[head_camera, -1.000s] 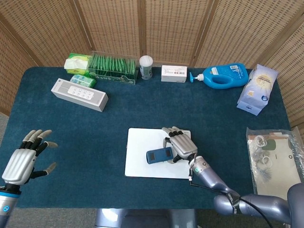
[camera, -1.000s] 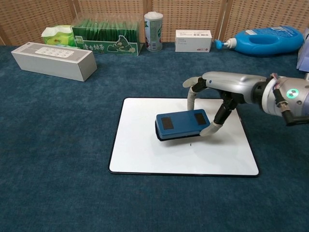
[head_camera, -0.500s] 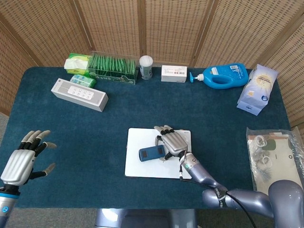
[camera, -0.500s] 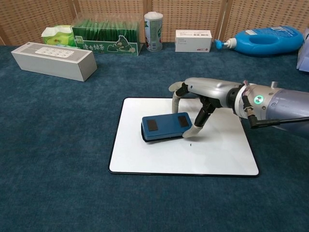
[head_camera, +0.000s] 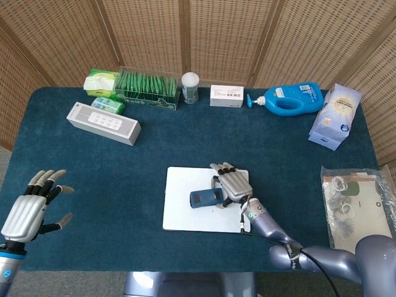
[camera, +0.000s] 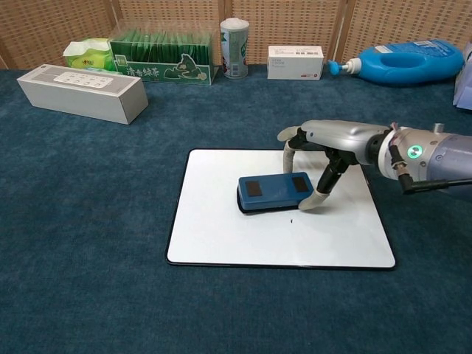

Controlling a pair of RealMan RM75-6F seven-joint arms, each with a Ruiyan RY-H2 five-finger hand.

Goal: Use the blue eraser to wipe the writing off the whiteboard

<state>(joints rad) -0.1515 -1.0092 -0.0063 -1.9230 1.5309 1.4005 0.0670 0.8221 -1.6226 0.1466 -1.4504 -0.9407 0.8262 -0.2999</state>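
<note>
Both of your hands are in view. Your right hand (camera: 318, 158) pinches the blue eraser (camera: 274, 192) by its right end, the eraser lying flat near the middle of the whiteboard (camera: 221, 228). A small dark mark (camera: 292, 220) sits just near of it. Your left hand (head_camera: 34, 204) hovers spread at the desk's (head_camera: 154, 154) near left, holding nothing.

— Where is your right hand (camera: 324, 151)?

— Reached out low, palm down, my fingers (head_camera: 224, 171) arched forward and my thumb tucked beneath them, pinching something between thumb and fingertips.

— And the left hand (head_camera: 30, 209)?

— Off to my far side, raised, holding nothing, fingers fanned apart and pointing forward, thumb stuck out sideways.
</note>
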